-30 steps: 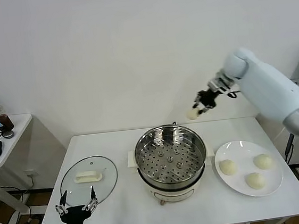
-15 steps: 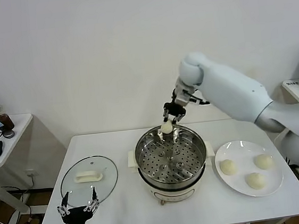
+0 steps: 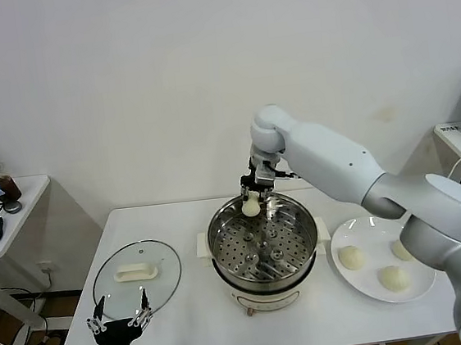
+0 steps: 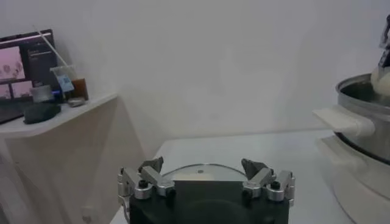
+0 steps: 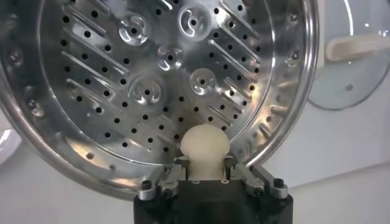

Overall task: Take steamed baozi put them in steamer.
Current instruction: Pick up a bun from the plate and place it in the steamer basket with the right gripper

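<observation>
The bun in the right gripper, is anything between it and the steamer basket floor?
Nothing visible. The right gripper holds the baozi over the open steamer, above its far rim; the perforated floor is bare, and the glass lid lies aside on the table.

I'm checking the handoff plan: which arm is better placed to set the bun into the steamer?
Right. The right gripper holds a baozi over the steamer's far rim. The left gripper hangs open near the glass lid.
</observation>
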You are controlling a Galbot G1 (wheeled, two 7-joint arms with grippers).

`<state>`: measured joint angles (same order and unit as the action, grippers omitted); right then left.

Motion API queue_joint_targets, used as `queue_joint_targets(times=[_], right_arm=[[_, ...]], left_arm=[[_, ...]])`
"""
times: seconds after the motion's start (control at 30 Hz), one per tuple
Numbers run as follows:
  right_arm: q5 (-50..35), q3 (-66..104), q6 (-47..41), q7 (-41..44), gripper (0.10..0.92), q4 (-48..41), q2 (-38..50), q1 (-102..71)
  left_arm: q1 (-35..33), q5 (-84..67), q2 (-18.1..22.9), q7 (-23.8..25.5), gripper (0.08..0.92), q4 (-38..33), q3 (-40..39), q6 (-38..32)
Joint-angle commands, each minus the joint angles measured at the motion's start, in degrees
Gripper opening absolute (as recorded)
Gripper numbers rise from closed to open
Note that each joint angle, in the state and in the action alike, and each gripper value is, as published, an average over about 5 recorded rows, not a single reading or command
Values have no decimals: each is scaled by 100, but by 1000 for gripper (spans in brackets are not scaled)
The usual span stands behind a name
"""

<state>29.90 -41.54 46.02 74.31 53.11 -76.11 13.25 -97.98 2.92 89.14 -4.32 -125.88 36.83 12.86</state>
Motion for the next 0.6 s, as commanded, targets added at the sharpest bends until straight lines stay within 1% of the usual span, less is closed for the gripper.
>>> queue_joint_targets(times=[0.03,0.23,0.33,0.4,0.53,0.6], right_arm=[[223,26,135,-29,390,-138,-168,-110],[112,16,111,53,390,68,-88,-188],[148,25,114,51,392,21,-85,-216],[188,44,126,23,411,-62,-94,-235],[145,13,69,-111,508,-86,-65,-220],[30,-60,-110,-87,568,7,-9,-167]], left_arm=[[-2,5,-1,4,823,3,4,4],[9,7,2,8,823,25,0,7],[17,7,4,10,823,28,-9,7],[17,6,1,11,823,28,-9,6],[18,2,-10,10,823,33,5,6],[22,1,-11,12,823,32,3,8]])
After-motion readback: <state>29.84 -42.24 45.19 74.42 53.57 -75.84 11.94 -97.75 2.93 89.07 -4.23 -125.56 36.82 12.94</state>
